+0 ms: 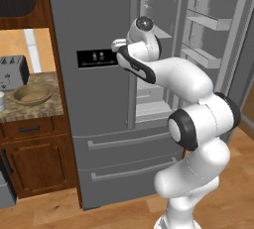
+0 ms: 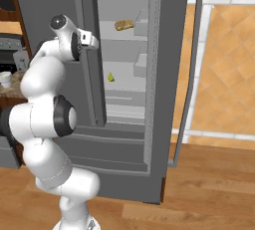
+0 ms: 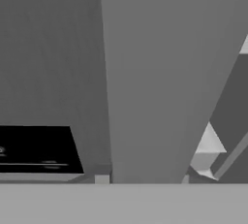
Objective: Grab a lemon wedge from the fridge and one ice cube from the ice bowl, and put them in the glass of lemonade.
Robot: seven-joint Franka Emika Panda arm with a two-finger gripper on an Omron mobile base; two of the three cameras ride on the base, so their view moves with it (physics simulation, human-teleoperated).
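Fingers: mine sit at the end of my gripper [image 1: 117, 46], up against the long vertical handle [image 1: 132, 54] of the fridge's shut left door; whether they are spread or pinched on it I cannot tell, since my wrist hides them from both base cameras.
Hand camera: a broad grey upright bar [image 3: 155, 72], the handle seen very close, runs from top to bottom; the black dispenser panel [image 3: 36, 148] lies low on its left.
Fridge [image 1: 99, 124]: tall grey steel; right door [image 1: 218, 29] swung wide, left door closed, two drawers below.
Lemon wedge [image 2: 110, 77]: tiny and yellow, on a middle shelf inside the open half, well apart from my gripper; its long axis looks roughly upright, but it is too small for me to say which way its tip points.
Bread-like lump [image 2: 124, 24]: tan, on the shelf above the wedge, lying flat.
Ice bowl [image 1: 32, 93]: wide and tan, on the counter [image 1: 49, 109] left of the fridge, just in front of the toaster [image 1: 13, 72].
Glass of lemonade [image 1: 1, 100]: at the picture's left edge, beside the bowl.
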